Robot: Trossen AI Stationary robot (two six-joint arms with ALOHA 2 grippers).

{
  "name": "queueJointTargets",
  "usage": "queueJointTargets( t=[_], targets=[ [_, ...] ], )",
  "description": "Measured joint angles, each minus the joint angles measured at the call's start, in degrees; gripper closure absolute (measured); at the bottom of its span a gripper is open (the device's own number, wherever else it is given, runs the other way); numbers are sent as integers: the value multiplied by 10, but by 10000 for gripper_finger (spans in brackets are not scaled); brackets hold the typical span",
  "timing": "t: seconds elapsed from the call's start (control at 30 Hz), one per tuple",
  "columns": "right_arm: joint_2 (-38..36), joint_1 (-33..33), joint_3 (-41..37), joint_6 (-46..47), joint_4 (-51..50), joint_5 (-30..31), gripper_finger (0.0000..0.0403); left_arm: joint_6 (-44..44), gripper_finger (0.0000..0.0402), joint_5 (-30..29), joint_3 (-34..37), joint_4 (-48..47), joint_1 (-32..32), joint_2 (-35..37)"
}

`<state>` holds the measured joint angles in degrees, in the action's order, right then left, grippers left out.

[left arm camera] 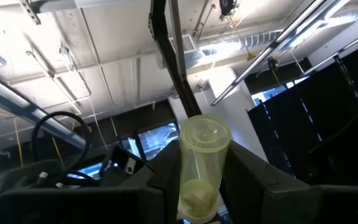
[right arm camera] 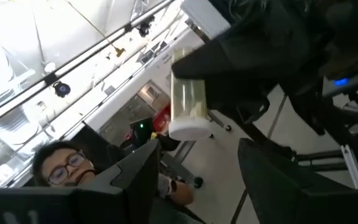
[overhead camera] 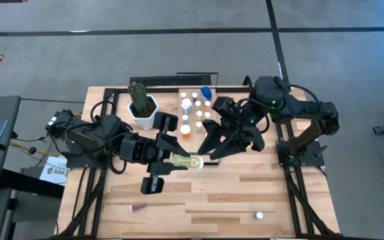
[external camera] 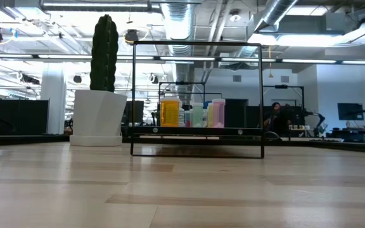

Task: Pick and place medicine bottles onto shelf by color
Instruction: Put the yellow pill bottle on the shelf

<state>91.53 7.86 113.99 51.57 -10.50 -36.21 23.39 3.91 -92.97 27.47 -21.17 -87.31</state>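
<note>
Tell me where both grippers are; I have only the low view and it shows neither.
Observer: The left gripper is shut on a pale yellow-green bottle over the table's middle, as the high view shows.
Operator: Give me the right one.
Observer: The right gripper is open, right at that bottle's white-capped end.
Operator: Report any loose bottles.
Observer: A reddish bottle lies near the front edge on the left, and a white bottle sits near it on the right.
</note>
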Motion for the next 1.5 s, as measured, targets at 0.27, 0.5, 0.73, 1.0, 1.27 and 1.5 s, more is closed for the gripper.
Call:
queueJointTargets(
  t=[0.27, 0.5, 0.73, 1.0, 1.27, 1.5],
  targets=[
    [0, -6, 0, 0, -30, 19, 163, 23, 317, -12, 0, -2, 0, 0],
    [0, -16, 0, -4, -26, 34, 163, 24, 317, -21, 0, -25, 0, 0],
    [0, -16, 0, -7, -21, 47, 163, 50, 317, -49, 0, -36, 4, -1],
    [0, -16, 0, -9, -13, 18, 163, 59, 317, -53, 0, -36, 4, -1],
    [1, -16, 0, -18, -13, -13, 163, 55, 317, -41, 0, -36, 4, -1],
    [1, -20, -1, -47, -15, -43, 163, 32, 317, -23, 0, -37, 8, -1]
  ],
)
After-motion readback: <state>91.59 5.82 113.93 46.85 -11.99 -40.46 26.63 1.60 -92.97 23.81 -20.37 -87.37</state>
